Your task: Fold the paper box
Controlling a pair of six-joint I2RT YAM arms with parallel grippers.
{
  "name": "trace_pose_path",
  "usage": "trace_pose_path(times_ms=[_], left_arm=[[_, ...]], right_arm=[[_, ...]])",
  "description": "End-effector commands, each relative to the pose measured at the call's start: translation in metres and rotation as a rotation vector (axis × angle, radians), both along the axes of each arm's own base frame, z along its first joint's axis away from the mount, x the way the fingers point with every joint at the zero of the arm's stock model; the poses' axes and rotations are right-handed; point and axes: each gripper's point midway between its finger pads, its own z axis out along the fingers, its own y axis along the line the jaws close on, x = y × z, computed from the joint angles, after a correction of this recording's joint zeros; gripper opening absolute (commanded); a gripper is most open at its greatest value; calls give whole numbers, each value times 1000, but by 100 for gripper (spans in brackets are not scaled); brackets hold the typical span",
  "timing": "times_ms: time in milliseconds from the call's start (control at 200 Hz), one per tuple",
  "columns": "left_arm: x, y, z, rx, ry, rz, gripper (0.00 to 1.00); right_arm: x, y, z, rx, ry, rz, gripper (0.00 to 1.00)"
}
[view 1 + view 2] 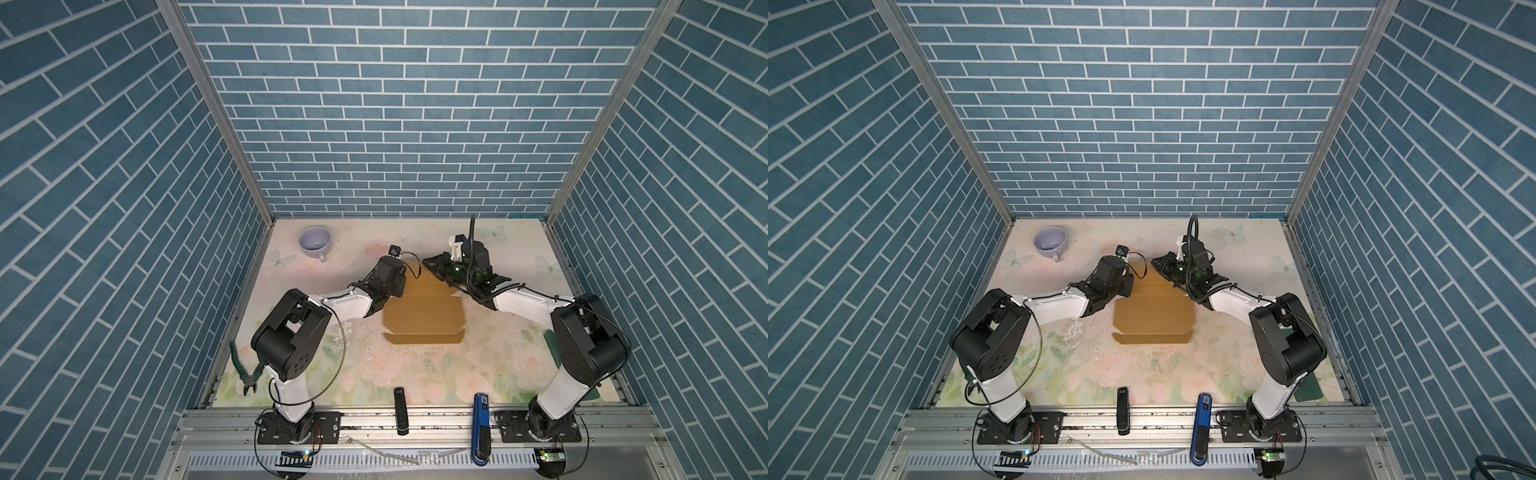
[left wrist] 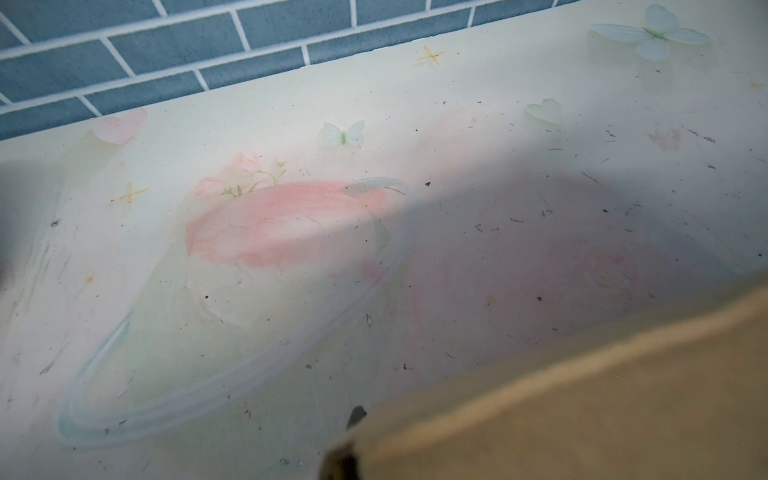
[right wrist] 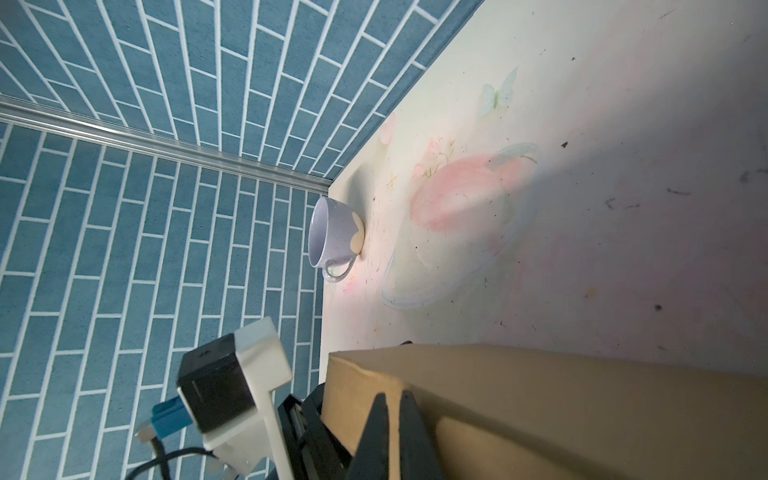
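The paper box [image 1: 424, 318] [image 1: 1154, 321] lies tan and half-formed mid-table, its near wall creased up. Its far flap [image 1: 420, 277] rises between both grippers. My left gripper [image 1: 401, 277] [image 1: 1128, 283] sits at the flap's left edge, mostly hidden under its wrist. In the left wrist view blurred cardboard [image 2: 582, 415] covers the jaws, and one dark fingertip [image 2: 355, 415] peeks past its edge. My right gripper [image 3: 395, 419] [image 1: 428, 262] [image 1: 1158, 263] is shut on the flap's right edge, a thin cardboard edge [image 3: 540, 390] pinched between its two dark fingers.
A lilac cup [image 1: 316, 243] [image 1: 1050, 242] [image 3: 334, 232] stands at the far left corner. Green-handled pliers [image 1: 245, 370] lie by the left arm's base. A black bar [image 1: 400, 411] and a blue tool [image 1: 482, 419] rest on the front rail. A dark green item [image 1: 1308, 388] lies front right.
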Motion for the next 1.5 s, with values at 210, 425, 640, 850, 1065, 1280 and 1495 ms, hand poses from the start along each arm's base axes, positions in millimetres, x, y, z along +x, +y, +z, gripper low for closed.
trace_pose_path(times_ms=[210, 425, 640, 850, 1065, 1280, 1495], left_arm=[[4, 6, -6, 52, 34, 36, 0], [3, 10, -8, 53, 56, 69, 0], [-2, 11, -14, 51, 80, 81, 16], [-4, 11, -20, 33, 92, 90, 26], [-4, 9, -23, 13, 103, 98, 37], [-3, 8, -25, -5, 111, 118, 32], [-2, 16, -22, 12, 101, 160, 14]], right_arm=[[-1, 1, -23, -4, 57, -20, 9], [-1, 0, -25, -8, 61, -20, 9], [-2, -1, -31, -15, 70, -25, 9], [-2, -1, -33, -17, 71, -28, 8], [-2, -2, -33, -19, 72, -28, 8], [-1, 0, -33, -18, 72, -25, 8], [1, 1, -15, -28, 40, -15, 11]])
